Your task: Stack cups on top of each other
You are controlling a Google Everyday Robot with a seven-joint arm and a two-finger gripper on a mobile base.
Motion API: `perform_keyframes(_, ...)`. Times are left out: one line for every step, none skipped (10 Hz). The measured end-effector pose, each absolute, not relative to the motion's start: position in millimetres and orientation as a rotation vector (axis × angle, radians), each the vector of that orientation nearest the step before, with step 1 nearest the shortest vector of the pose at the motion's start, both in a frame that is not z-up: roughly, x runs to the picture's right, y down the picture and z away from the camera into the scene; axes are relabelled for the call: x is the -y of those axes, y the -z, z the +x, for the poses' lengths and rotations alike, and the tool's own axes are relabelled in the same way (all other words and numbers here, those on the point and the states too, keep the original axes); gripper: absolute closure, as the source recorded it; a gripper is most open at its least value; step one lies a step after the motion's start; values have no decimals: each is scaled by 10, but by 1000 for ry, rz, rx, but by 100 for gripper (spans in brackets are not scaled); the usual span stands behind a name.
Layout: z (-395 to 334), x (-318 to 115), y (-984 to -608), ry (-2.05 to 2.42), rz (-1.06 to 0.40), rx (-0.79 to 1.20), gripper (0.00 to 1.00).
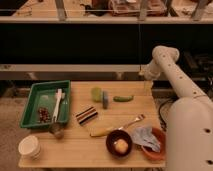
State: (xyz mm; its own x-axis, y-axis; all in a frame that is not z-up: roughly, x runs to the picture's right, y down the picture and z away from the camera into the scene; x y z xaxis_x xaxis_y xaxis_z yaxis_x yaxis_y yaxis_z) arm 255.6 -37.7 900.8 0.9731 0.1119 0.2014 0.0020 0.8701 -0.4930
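**Three cups set out for stacking on a wooden counter (75, 147).** The lime-green cup (96, 93) is sitting toward the far middle, just beside a blue-grey block (105, 98); whether it is upright cannot be told. The small greyish cup (57, 132) is standing just beside the front rim of the green tray (49, 84). The cream-white ribbed cup (29, 146) is resting at the near left corner.

All three are appearing light, stiff and thin-walled. The smooth green plastic is probably slippery, while the ribbing is likely offering better purchase. A pinch across the rim looks the soundest hold, with the wide ribbed cup serving as base.

The tool (146, 84) is hanging with jaws apart and empty over the far right edge, well apart from every cup. A dark brown bowl (119, 143) and an orange-red bowl (159, 150) are occupying the near right.
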Motion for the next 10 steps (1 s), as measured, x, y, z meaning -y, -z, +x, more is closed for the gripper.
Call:
perform_keyframes(2555,378,-9007,-58,-513,228,20)
perform_keyframes(2557,376,-9008,-58,-514,228,20)
perform_keyframes(2556,378,-9007,-58,-513,228,20)
perform_keyframes(2555,378,-9007,-58,-513,228,20)
perform_keyframes(2556,377,-9008,-58,-514,228,20)
perform_keyframes(2554,386,-9003,-58,-512,228,20)
perform_keyframes(2549,409,-8991,-55,-509,226,20)
perform_keyframes(2493,484,-8965,-44,-502,225,20)
perform_keyframes(2388,571,-8921,-27,-496,229,20)
perform_keyframes(2142,743,-8800,7,-484,237,20)
